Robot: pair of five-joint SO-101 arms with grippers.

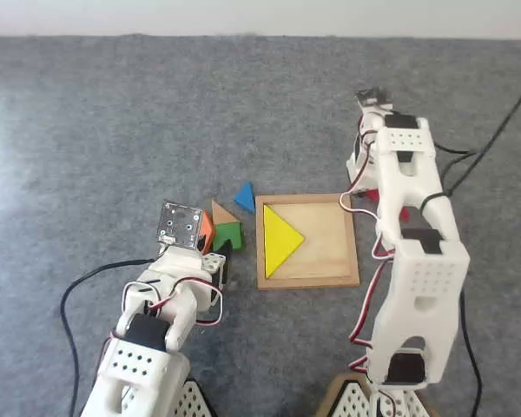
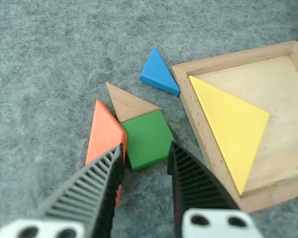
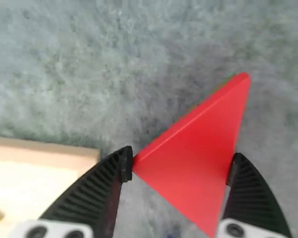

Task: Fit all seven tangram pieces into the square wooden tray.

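Observation:
The square wooden tray (image 1: 351, 248) lies mid-table with a yellow triangle (image 1: 280, 239) in its left half. Left of it lie a blue triangle (image 1: 245, 196), a wood-coloured triangle (image 1: 221, 212), a green square (image 1: 228, 234) and an orange piece (image 1: 207, 230). My left gripper (image 2: 145, 151) is open just above the green square (image 2: 146, 138), its fingertips on either side of it, with the orange piece (image 2: 103, 134) beside one finger. My right gripper (image 3: 179, 166) is off the tray's right side, shut on a red triangle (image 3: 198, 163) that spans both fingers.
Grey carpet covers the table. The tray's corner (image 3: 39, 158) lies close beside the right gripper. The right arm (image 1: 417, 261) stretches along the tray's right edge, and black cables (image 1: 495, 139) trail at the far right. Bare carpet lies at the back and left.

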